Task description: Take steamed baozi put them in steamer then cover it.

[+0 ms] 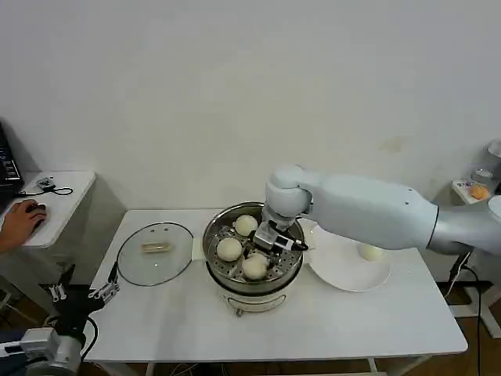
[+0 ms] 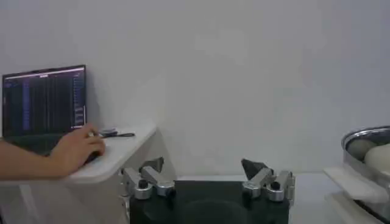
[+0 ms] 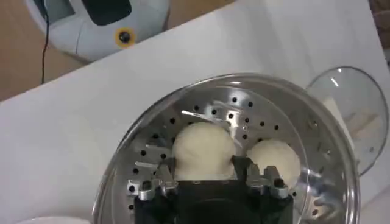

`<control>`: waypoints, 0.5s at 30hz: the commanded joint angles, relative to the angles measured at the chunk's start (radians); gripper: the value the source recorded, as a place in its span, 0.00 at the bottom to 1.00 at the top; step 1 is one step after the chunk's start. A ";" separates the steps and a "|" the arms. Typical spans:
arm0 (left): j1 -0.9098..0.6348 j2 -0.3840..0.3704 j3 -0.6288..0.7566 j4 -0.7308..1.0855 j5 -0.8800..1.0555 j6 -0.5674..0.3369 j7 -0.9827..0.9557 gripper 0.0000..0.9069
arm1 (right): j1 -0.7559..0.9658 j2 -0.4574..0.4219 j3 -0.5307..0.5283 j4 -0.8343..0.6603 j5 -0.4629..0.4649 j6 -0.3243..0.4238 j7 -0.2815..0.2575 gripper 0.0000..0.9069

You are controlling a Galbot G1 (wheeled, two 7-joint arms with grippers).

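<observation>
My R gripper (image 1: 275, 240) is down in the round shiny steel steamer (image 1: 215, 235), fingers either side of a smooth white baozi (image 3: 203, 151).
Can't tell if they're pinching it. 3 buns on perforated tray, 1 on white plate (image 1: 344, 270); clear glass cover (image 1: 155, 252) flat on table beside pot. L gripper (image 2: 204, 176) open wide, parked high.

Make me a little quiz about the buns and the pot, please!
1. How many steamed baozi lie inside the steamer?
2. True or false: the cover sits on the steamer.
3. Which tool hangs over the steamer: A) left, B) right?

Key
1. Three; a fourth lies on the white plate.
2. False; it lies on the table, on the steamer's left.
3. B, the right tool; the left tool waits high at the table's left edge.
</observation>
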 commanded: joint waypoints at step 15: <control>-0.019 0.023 0.012 0.002 0.006 0.003 0.009 1.00 | 0.070 -0.169 0.107 -0.039 0.159 -0.176 0.110 1.00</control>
